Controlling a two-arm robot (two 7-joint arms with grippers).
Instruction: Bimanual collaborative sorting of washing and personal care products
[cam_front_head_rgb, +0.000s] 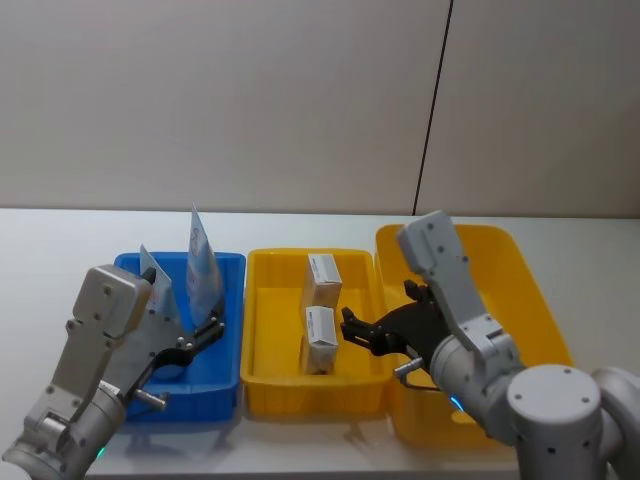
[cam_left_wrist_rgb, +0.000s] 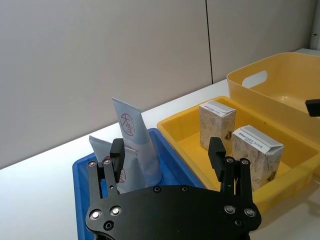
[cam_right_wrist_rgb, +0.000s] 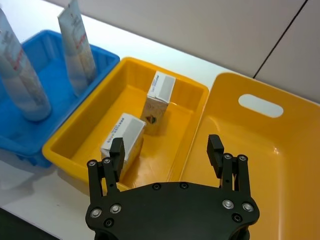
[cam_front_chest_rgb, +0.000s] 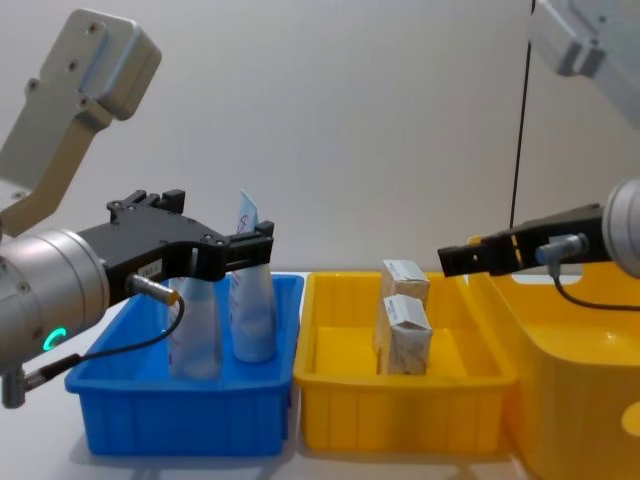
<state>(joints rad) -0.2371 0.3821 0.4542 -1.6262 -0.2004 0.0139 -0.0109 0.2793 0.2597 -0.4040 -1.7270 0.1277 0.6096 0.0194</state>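
Left gripper: fingers spread wide, nothing held between them. It hangs above the near half of the blue bin, aimed forward and toward the robot's right.
Right gripper: fingers spread wide, nothing held. It hangs above the right edge of the yellow tray, where the tray meets the large yellow bin, aimed toward the robot's left.
Short tube: stands upright in the blue bin, crimped end up, just ahead of the left gripper. In the head view it is partly covered by the gripper body. Contact cannot be determined.
Near carton: stands in the yellow tray, lower than the right gripper's fingertips and just ahead of them, apart from both fingers.
Tall tube: stands upright just beyond the left gripper's fingertips, to the right of the short tube and farther back. Its crimped top carries a round red logo and rises above the gripper.
Far carton: stands behind the near carton, toward the tray's back wall, farther from the right gripper.
Bin layout: blue bin, yellow tray and large yellow bin sit side by side from the left gripper's side to the right gripper's side.
Large yellow bin detail: taller than the tray, with a cut-out handle in its far wall, beneath the right arm.
Table: white, carries all three containers.
Wall: plain grey panels behind the table, with one dark vertical seam.
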